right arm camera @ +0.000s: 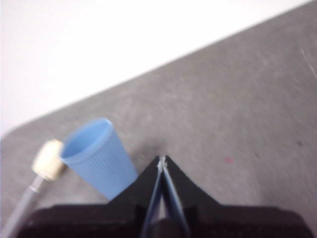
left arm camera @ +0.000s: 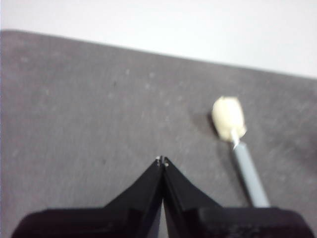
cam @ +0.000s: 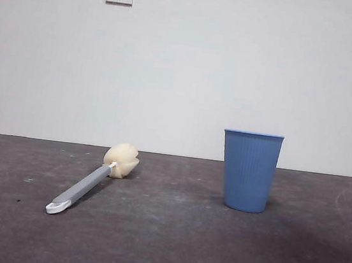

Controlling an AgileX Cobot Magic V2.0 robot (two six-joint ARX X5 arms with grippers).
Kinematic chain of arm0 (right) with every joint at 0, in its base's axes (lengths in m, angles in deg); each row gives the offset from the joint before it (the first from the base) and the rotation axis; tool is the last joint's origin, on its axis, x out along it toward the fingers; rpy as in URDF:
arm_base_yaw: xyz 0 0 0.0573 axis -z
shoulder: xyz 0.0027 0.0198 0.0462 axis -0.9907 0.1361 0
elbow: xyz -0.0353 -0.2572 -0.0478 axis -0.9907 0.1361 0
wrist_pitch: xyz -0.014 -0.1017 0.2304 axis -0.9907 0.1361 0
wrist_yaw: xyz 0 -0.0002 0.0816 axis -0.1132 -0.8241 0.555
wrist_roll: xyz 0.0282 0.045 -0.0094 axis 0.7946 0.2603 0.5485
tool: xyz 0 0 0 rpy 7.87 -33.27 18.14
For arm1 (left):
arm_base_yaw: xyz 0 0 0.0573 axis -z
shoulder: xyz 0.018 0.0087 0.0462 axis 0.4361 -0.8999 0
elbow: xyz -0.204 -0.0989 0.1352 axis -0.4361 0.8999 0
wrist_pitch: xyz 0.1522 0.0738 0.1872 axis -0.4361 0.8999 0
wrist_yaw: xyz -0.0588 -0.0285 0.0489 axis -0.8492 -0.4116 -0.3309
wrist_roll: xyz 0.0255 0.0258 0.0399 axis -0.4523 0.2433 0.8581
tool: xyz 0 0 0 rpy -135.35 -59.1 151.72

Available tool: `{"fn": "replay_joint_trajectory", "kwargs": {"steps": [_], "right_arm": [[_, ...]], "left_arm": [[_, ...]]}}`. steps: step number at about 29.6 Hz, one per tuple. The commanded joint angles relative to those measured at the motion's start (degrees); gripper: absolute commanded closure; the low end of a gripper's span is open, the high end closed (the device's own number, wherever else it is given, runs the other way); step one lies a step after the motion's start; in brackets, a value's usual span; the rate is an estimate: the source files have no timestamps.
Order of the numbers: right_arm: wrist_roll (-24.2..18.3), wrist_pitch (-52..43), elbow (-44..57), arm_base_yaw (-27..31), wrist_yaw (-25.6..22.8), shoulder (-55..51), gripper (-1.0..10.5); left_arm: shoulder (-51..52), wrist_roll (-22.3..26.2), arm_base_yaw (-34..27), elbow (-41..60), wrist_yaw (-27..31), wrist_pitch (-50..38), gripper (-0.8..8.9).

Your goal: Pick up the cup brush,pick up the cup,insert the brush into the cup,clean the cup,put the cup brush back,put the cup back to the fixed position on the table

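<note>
Near left: the cup brush (cam: 90, 182) lies flat on the table (cam: 161, 251), sponge head far. Right, farther back: the cup (cam: 249, 171), upright, empty. Left gripper (left arm camera: 162, 161) and right gripper (right arm camera: 162, 161): jaws closed, holding nothing. Risks: the low handle slipping from the jaws; the light cup tipping.

The cup brush (cam: 93, 180) lies on the tabletop (cam: 162, 245) left of the upright cup (cam: 249, 171), well apart, its sponge head farther back than its looped end.
</note>
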Motion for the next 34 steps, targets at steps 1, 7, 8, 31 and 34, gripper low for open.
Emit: {"fn": "replay_joint_trajectory", "kwargs": {"steps": [1,7,8,31,34], "right_arm": [[2.2,0.3,-4.0,-0.2,1.7,1.4,9.6],[-0.9,8.3,-14.4,-0.2,8.7,8.2,9.6],[-3.0,11.5,-17.0,-0.2,10.5,10.0,9.6],[-28.9,56.9,-46.4,-5.8,17.6,33.2,9.5],[-28.8,56.8,-46.4,-5.8,17.6,33.2,8.8]], "left_arm": [[-0.9,-2.2,-0.1,-4.0,-1.9,1.7,8.21],[-6.2,-2.3,-0.1,-13.4,-7.3,6.6,8.21],[-7.8,-1.8,-0.1,-15.5,-8.9,8.7,8.21],[-26.0,16.1,-0.1,-36.5,-25.1,44.8,8.16],[-26.1,15.9,-0.1,-36.5,-25.1,44.9,6.94]]}}
